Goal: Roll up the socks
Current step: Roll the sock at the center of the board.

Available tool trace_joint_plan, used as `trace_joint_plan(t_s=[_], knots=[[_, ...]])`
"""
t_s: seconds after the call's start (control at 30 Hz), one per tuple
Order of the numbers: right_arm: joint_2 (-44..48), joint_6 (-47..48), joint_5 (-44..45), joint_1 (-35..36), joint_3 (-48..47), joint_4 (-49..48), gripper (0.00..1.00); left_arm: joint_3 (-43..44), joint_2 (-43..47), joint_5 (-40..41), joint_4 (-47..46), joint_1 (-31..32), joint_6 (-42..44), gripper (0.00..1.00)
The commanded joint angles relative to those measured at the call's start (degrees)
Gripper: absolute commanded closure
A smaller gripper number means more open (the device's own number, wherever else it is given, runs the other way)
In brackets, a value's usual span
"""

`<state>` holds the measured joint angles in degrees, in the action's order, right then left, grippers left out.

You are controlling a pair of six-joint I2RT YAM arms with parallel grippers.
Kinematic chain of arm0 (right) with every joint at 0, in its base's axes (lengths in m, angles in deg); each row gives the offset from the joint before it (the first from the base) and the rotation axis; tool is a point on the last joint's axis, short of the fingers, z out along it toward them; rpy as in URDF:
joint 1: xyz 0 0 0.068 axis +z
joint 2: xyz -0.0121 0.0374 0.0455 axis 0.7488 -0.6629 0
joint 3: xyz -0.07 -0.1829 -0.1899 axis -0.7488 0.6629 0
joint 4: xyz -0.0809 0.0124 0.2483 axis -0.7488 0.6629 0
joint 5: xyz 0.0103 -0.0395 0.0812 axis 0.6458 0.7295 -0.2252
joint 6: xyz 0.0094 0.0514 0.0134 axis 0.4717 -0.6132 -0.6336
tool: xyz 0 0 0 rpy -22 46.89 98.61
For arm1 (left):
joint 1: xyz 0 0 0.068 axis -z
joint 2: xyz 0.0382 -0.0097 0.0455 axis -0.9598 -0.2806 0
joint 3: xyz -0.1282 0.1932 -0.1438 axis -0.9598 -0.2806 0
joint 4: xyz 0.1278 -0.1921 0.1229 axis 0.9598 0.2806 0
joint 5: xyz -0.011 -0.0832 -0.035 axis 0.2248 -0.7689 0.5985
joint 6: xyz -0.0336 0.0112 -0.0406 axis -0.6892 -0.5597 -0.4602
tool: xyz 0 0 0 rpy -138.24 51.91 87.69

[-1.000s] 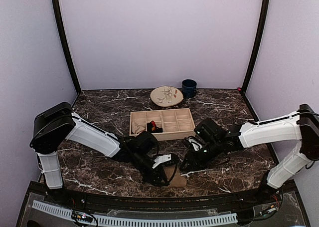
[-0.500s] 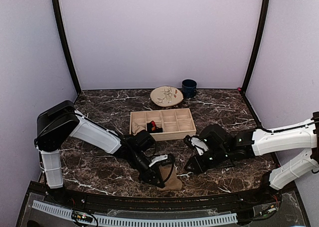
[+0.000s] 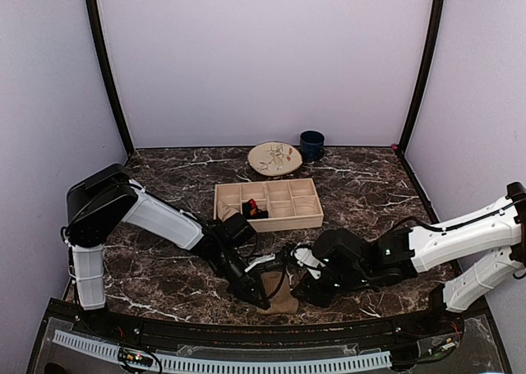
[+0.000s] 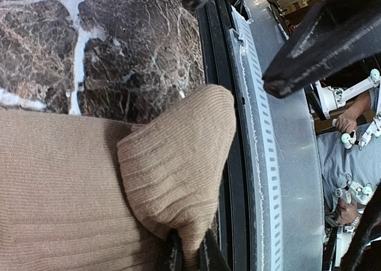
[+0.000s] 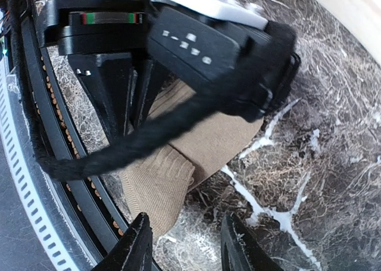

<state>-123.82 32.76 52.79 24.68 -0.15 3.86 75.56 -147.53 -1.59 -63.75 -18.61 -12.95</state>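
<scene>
The plain tan ribbed sock lies at the table's front edge, one end folded back over itself. My left gripper is shut on that folded end, pinching the fabric between its fingertips. Just right of the sock, my right gripper is low over the marble and stands open. Only bare marble lies between its fingers, and the sock's folded end sits just beyond its left finger. A black sock with red sits in the wooden tray, with beige fabric at the tray's left end.
A patterned plate and a dark blue mug stand by the back wall. The black rail and perforated strip run right beside the sock at the front edge. The left arm's gripper body hangs close over the sock.
The right arm has swung left and toward the front edge, coming in beside the sock, and its jaws have widened a little. The left gripper has stayed shut on the sock's fold.
</scene>
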Motion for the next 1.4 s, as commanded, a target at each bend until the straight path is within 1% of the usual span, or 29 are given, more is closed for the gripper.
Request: trace_joint_plan(t_s=[0.0, 0.17, 0.43, 0.87, 1.37], knots=[[-1.60, 4.34, 4.85, 2.29, -2.16, -2.37, 0.61, 0.00, -1.46, 0.50, 4.62, -0.59, 0.37, 0.94], [-3.74, 6.34, 6.02, 5.82, -2.83, -2.41, 0.62, 1.06, -2.05, -0.26, 6.07, -0.77, 1.11, 0.94], [-6.14, 8.77, 6.52, 9.03, -3.60, -3.23, 0.61, 2.09, -2.97, -1.51, 7.55, -1.20, 2.04, 0.94], [-12.00, 13.16, 8.28, 9.37, -4.77, -5.76, 0.60, 2.10, -2.97, -3.14, 7.73, -1.48, 2.58, 0.94], [-17.41, 15.42, 9.57, 9.63, -5.04, -8.01, 0.58, 1.76, -2.76, -4.81, 7.04, -1.83, 2.41, 0.94]])
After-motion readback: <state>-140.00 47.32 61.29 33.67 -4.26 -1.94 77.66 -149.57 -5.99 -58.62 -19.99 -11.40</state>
